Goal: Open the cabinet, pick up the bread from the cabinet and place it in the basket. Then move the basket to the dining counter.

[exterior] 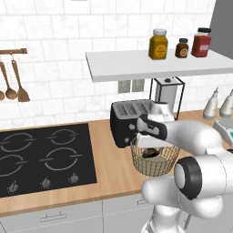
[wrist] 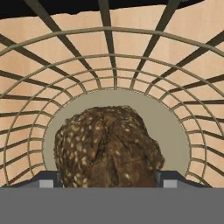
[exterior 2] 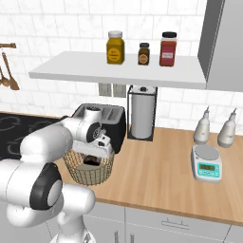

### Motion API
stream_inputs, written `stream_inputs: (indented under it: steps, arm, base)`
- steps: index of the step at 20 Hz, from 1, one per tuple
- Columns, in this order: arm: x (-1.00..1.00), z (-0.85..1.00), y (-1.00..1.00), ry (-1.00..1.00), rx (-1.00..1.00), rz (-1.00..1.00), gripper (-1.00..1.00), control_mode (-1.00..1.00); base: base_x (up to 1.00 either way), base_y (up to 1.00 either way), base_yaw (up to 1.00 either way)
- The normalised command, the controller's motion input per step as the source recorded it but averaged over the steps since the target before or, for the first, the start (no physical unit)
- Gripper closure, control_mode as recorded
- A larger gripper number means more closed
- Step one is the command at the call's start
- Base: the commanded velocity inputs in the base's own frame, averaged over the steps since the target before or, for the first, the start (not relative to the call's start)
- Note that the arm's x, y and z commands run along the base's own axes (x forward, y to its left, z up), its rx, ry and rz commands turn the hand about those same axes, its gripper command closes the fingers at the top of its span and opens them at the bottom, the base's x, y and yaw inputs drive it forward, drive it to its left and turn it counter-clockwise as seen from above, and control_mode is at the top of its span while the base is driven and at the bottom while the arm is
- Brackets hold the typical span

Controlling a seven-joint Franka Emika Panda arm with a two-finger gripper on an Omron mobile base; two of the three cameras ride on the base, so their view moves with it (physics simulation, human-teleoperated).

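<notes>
**Bread in the basket, end effector closed on it**

Bread (wrist: 109,146) is held above the solid beige floor of the basket (wrist: 183,65), a lumpy dark-brown loaf flecked with pale seeds. It looks light and somewhat yielding, with a rough crust that should not slip; a squeeze across its middle holds it, though it needs no further grip once it is resting on the basket floor, which it is not yet. The basket is the thing to take once the loaf is released, in my judgement: an open wire mesh, stiff but light, likely to tip if pulled by one side, so the rim wire is the natural place to pinch, with the lift kept level so the loaf does not roll.

From the hand view the end effector (wrist: 109,181) is directly over the loaf, its two dark finger tips (wrist: 46,179) standing wide apart either side of it and pressing on it. From the left base view the end effector (exterior: 150,144) reaches down inside the basket (exterior: 154,166), which stands on the wooden surface (exterior: 113,177) just in front of the black toaster (exterior: 125,120) and beside the hob (exterior: 45,157). The basket has not yet gone to the dining counter.
</notes>
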Motion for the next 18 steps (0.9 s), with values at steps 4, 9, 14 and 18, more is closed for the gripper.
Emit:
stream_inputs:
  steps: [4, 9, 14, 18]
  arm:
    - [0.00, -0.45, -0.08, 0.00, -0.06, 0.00, 1.00, -1.00]
    - [0.00, -0.10, -0.03, 0.00, -0.02, 0.00, -1.00, -1.00]
    - [-0.10, 0.00, -0.08, -0.02, 0.00, 0.00, -1.00, -1.00]
    - [-0.33, 0.02, -0.13, -0.06, 0.00, 0.00, -1.00, -1.00]
  base:
    - [0.00, 0.00, 0.00]
    - [0.00, 0.00, 0.00]
    - [0.00, 0.00, 0.00]
    - [0.00, 0.00, 0.00]
